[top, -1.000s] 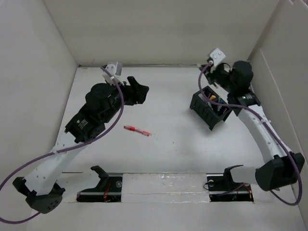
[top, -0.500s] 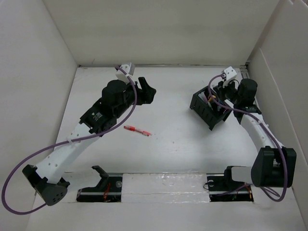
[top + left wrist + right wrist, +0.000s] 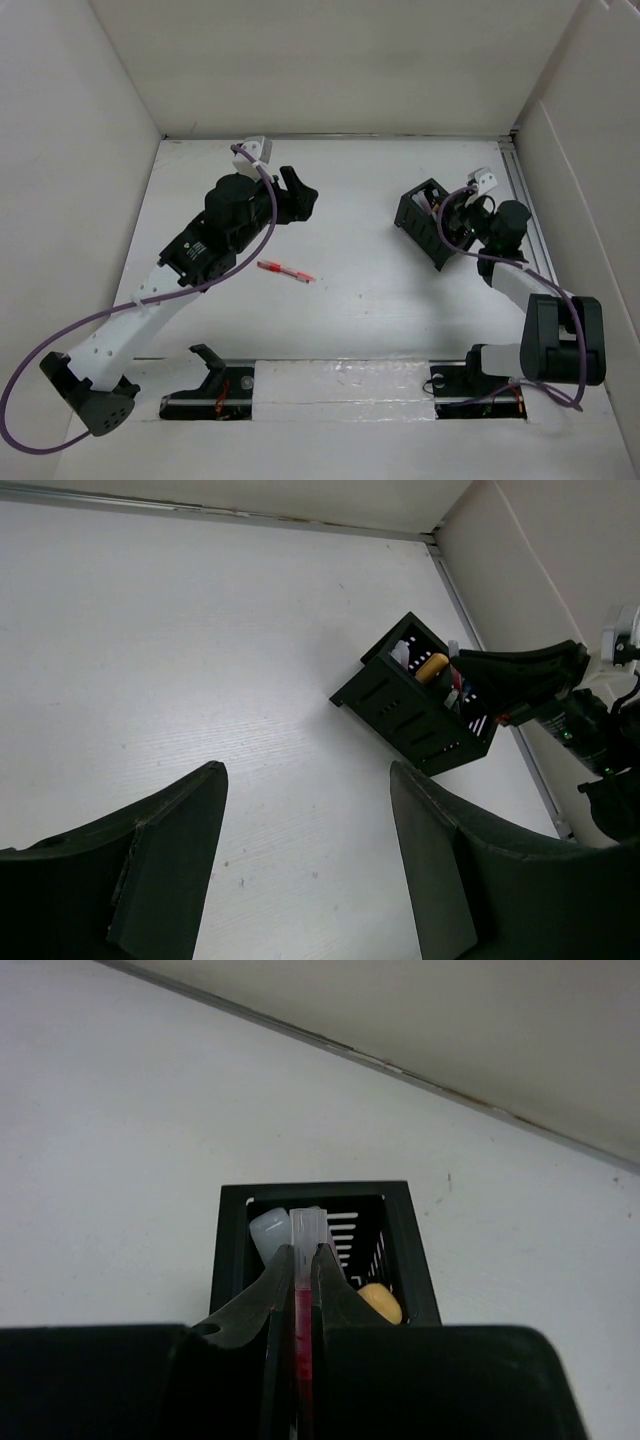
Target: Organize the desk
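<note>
White walled desk (image 3: 360, 300) spans beneath both arms, carrying a black slotted plastic box (image 3: 420, 225) at right and a loose red pen (image 3: 286, 270) mid-surface. Right gripper (image 3: 303, 1256) clamps a red clear-capped pen (image 3: 303, 1225) over the crowded box, so an off-line release could snag the rim or tip it; left gripper (image 3: 308, 775) hangs parted, empty. Against a second ago, the right wrist sits lower and nearer; box and loose pen unmoved.

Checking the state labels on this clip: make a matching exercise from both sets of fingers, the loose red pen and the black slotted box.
1. left fingers
2. right fingers
3. thin red plastic pen
4. black slotted plastic box

A. lying loose on the white desk
B. shut on a translucent red pen
C. apart, empty
D. holds a yellow item

Pairs: 1-C, 2-B, 3-A, 4-D
</note>
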`<state>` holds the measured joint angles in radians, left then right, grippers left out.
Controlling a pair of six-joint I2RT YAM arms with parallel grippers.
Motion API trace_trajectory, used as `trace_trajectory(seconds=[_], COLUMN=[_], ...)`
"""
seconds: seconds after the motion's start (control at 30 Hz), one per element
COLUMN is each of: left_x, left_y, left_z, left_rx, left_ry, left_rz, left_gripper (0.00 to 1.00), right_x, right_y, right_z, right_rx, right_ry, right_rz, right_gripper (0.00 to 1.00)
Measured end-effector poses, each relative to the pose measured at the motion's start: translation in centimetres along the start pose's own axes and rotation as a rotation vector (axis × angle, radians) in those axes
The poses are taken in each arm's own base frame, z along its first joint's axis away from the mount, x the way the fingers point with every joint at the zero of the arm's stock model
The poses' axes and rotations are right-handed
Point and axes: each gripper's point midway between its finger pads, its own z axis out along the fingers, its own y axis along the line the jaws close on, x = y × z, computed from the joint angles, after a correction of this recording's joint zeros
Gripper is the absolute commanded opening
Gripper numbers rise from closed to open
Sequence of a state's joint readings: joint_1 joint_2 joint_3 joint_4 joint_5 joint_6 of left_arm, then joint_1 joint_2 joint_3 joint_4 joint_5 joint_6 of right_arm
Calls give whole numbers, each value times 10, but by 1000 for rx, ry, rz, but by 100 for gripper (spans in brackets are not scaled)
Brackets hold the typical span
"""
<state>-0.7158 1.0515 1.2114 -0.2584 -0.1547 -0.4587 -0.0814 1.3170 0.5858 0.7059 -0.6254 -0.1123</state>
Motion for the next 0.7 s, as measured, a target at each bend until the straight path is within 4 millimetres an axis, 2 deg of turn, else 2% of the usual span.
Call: trace_trajectory(seconds=[0.13, 0.17, 0.27, 0.4, 0.43, 0.5, 0.53, 0.57, 0.63, 0.7], left_x=[0, 0, 0, 3, 3, 4, 4, 3, 1, 0], left_y=[0, 0, 0, 0, 0, 1, 1, 1, 4, 11], left_z=[0, 0, 1, 3, 4, 5, 5, 5, 5, 4], left_rx=[-2, -2, -1, -3, -3, -5, -6, -8, -29, -66], left_ry=[0, 0, 1, 9, 9, 11, 11, 9, -2, -12], left_rz=[0, 0, 0, 2, 2, 2, 2, -1, -9, -24], left_gripper=[62, 62, 62, 62, 62, 62, 60, 58, 53, 51], right_x=[9, 5, -23, -73, -82, -98, -104, -108, -108, -100], right_y=[0, -1, -5, -9, -9, -8, -3, 6, 31, 69], right_z=[-15, -19, -30, -39, -40, -37, -34, -28, -11, 13], right_rx=[34, 49, 83, 114, 122, 130, 123, 103, 33, -63], right_ry=[-14, -22, -74, -125, -124, -109, -97, -82, -36, 32], right_rz=[40, 40, -6, -101, -123, -160, -178, -194, -206, -225], right_gripper=[27, 42, 65, 73, 72, 45, 30, 3, 0, 0])
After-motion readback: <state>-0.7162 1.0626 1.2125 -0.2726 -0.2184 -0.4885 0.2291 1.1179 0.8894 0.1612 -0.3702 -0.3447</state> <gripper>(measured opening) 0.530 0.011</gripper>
